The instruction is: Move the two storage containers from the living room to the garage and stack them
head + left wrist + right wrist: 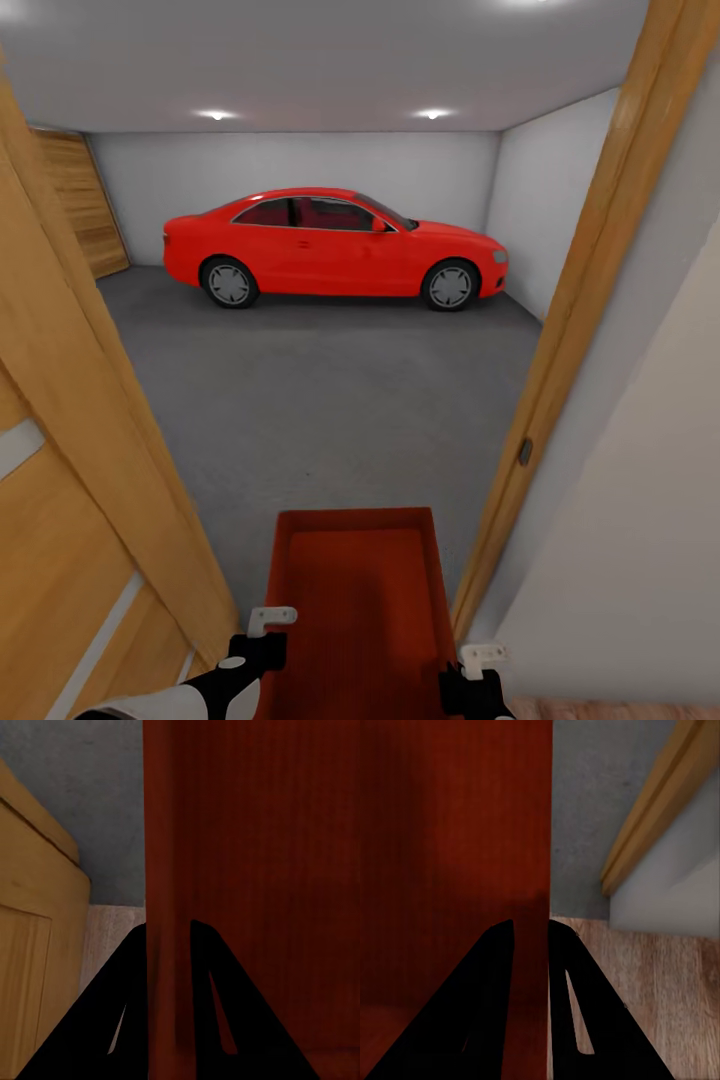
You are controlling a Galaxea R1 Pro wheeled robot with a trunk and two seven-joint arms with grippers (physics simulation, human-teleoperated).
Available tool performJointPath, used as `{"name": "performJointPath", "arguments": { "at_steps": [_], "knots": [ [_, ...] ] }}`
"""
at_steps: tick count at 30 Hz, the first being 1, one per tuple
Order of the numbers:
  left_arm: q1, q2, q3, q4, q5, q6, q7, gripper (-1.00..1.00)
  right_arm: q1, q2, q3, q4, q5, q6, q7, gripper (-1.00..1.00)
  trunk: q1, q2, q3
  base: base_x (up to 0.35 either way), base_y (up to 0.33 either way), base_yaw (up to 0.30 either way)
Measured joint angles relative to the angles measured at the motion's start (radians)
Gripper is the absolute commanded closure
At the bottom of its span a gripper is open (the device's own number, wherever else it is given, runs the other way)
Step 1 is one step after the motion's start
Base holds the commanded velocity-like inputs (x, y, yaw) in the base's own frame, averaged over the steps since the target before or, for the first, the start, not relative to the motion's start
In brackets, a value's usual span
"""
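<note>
Spanning both pincers [272, 622] [484, 657], container [355, 600] walls clamped

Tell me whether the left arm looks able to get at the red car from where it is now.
Probably not. The left end effector is shut on the storage container at the doorway, and the red car stands far across the grey garage floor; the base would have to drive in first.

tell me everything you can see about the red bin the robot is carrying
The bin is an orange-red, open-topped rectangular tray with low walls and a faintly ribbed bottom, plastic by its look. It appears empty. It is held roughly level in a wood-framed doorway, long side pointing ahead toward a grey concrete floor. The left gripper pinches its left wall and the right gripper its right wall, a finger on either side of each wall.
</note>
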Motion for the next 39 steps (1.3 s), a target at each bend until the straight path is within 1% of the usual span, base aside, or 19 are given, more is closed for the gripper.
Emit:
{"name": "performJointPath", "arguments": {
  "at_steps": [10,23,25,29,31,39],
  "knots": [
    [-0.003,-0.001,-0.001,0.000,0.000,0.000,0.000,1.00,0.000,-0.001,0.001,-0.004,-0.003,0.000,-0.001,1.00,0.000,0.000,0.000,0.294,0.000,0.000],
    [-0.003,0.000,0.000,0.000,0.000,0.001,0.000,1.00,0.000,-0.001,0.001,-0.005,-0.002,0.001,-0.001,1.00,0.000,0.000,0.000,0.017,0.002,0.000],
    [-0.002,-0.003,-0.006,0.000,0.008,-0.001,0.002,1.00,0.000,-0.004,0.002,-0.006,-0.002,0.001,0.003,1.00,0.000,0.000,0.000,0.102,0.118,0.000],
    [-0.003,0.002,0.005,0.000,-0.007,0.001,-0.001,1.00,0.000,0.002,0.002,-0.004,-0.002,0.002,-0.004,1.00,0.000,0.000,0.000,0.089,0.105,0.000],
    [-0.003,-0.001,-0.001,0.000,0.002,0.000,0.000,1.00,0.000,-0.001,0.001,-0.006,-0.002,0.002,0.000,1.00,0.000,0.000,0.000,0.012,0.014,0.000],
    [-0.002,-0.001,-0.001,0.000,0.001,0.000,0.000,1.00,0.000,-0.001,0.001,-0.004,-0.002,0.002,0.000,1.00,0.000,0.000,0.000,0.039,0.002,0.000]
  ]
}}
